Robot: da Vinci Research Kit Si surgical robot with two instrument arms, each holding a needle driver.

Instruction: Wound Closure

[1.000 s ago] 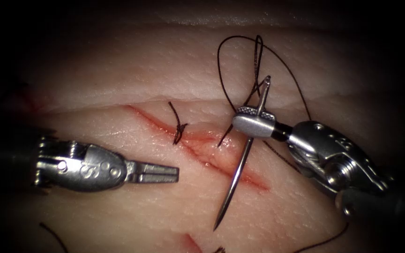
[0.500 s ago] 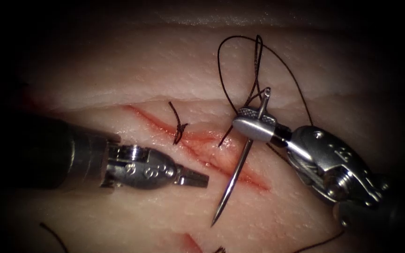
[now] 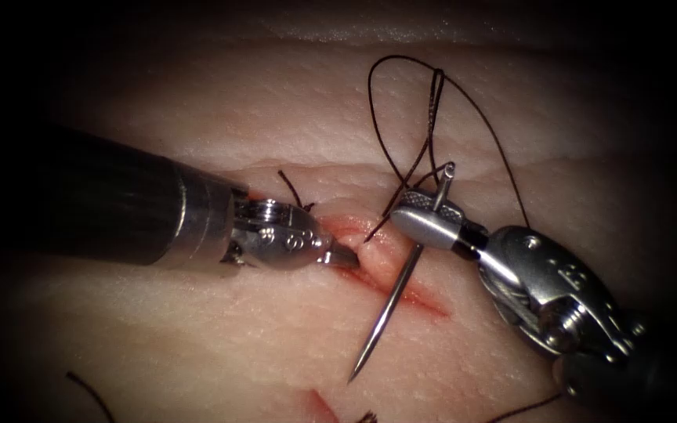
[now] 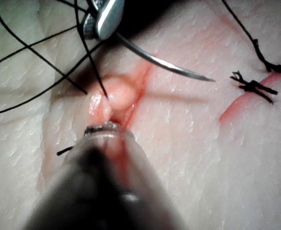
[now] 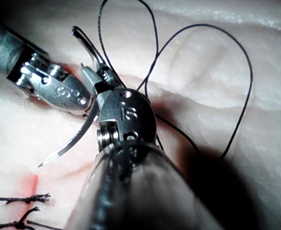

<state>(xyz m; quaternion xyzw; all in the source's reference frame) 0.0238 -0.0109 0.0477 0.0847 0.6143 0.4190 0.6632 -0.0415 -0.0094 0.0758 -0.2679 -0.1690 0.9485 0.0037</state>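
Endoscope view: right tool (image 3: 426, 213) holds the needle (image 3: 389, 301) clamped near its swaged end, by the thread eye. Body and point hang free above the tissue (image 3: 221, 345); the point sits over the left side of the cut (image 3: 409, 294), not in the flesh. Thread (image 3: 401, 117) loops from the needle's tail up over the far tissue and back down into the cut by the right tool.

Left tool (image 3: 344, 255) has moved in from the left over the last second and now has its tip at the raised lip of the cut, just left of the needle. Its jaws look closed or nearly so against that lip; whether they pinch tissue I cannot tell, and the left wrist view blurs the tip (image 4: 104, 128) against the bulged edge.

An older knot (image 3: 291, 188) with cut ends sits further up the cut, partly behind the left tool.

Judgement: a fresh stitch is being set up, edge presented, needle poised. A bite here would call for the point turned square to the lip and the edge held steady.
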